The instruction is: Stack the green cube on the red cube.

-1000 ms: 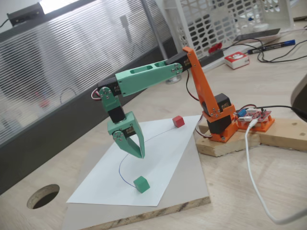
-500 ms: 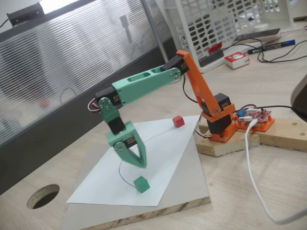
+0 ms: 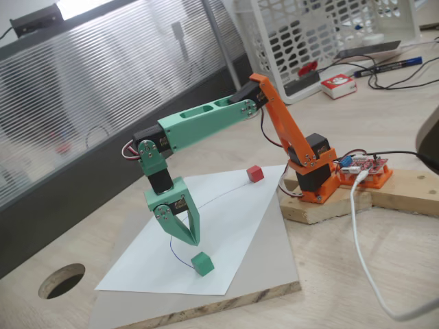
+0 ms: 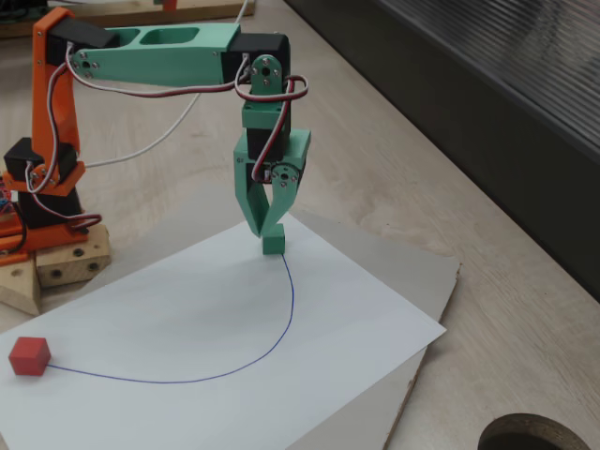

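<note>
Gripper (image 3: 190, 240) is pointed straight down from a bent wrist, its jaws shut on nothing just above the green cube (image 3: 202, 263), which is not seen to be held. The green forearm is stretched out and down from the orange upper arm. A white paper sheet (image 4: 187, 319) carries the green cube at one end of a drawn blue curve and the red cube (image 4: 29, 356) at the other, well apart.
</note>
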{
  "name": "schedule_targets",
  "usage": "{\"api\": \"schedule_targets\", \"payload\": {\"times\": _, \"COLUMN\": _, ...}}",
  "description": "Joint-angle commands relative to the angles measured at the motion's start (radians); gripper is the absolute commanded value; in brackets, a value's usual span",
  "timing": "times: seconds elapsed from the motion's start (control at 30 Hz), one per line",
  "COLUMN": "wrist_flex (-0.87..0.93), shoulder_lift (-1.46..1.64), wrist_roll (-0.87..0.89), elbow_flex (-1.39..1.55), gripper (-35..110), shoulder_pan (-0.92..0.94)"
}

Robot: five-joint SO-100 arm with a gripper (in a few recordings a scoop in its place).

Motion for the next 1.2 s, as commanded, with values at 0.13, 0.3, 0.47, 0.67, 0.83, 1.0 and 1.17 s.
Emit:
{"api": "schedule_targets", "payload": {"times": 0.13, "wrist_flex": -0.006, "shoulder_lift": 0.023, "wrist_roll": 0.008, "elbow_flex": -0.015, "gripper": 0, "shoulder_pan": -0.021}}
{"api": "schedule_targets", "payload": {"times": 0.3, "wrist_flex": -0.006, "shoulder_lift": 0.023, "wrist_roll": 0.008, "elbow_flex": -0.014, "gripper": 0, "shoulder_pan": -0.021}}
{"api": "schedule_targets", "payload": {"times": 0.47, "wrist_flex": -0.006, "shoulder_lift": 0.023, "wrist_roll": 0.008, "elbow_flex": -0.014, "gripper": 0, "shoulder_pan": -0.023}}
{"api": "schedule_targets", "payload": {"times": 0.67, "wrist_flex": -0.006, "shoulder_lift": 0.023, "wrist_roll": 0.008, "elbow_flex": -0.014, "gripper": 0, "shoulder_pan": -0.075}}
{"api": "schedule_targets", "payload": {"times": 0.83, "wrist_flex": -0.006, "shoulder_lift": 0.023, "wrist_roll": 0.008, "elbow_flex": -0.014, "gripper": 0, "shoulder_pan": -0.118}}
{"api": "schedule_targets", "payload": {"times": 1.0, "wrist_flex": -0.006, "shoulder_lift": 0.023, "wrist_roll": 0.002, "elbow_flex": -0.014, "gripper": 0, "shoulder_pan": -0.115}}
{"api": "schedule_targets", "payload": {"times": 1.17, "wrist_flex": 0.005, "shoulder_lift": 0.023, "wrist_roll": 0.006, "elbow_flex": -0.014, "gripper": 0, "shoulder_pan": -0.115}}
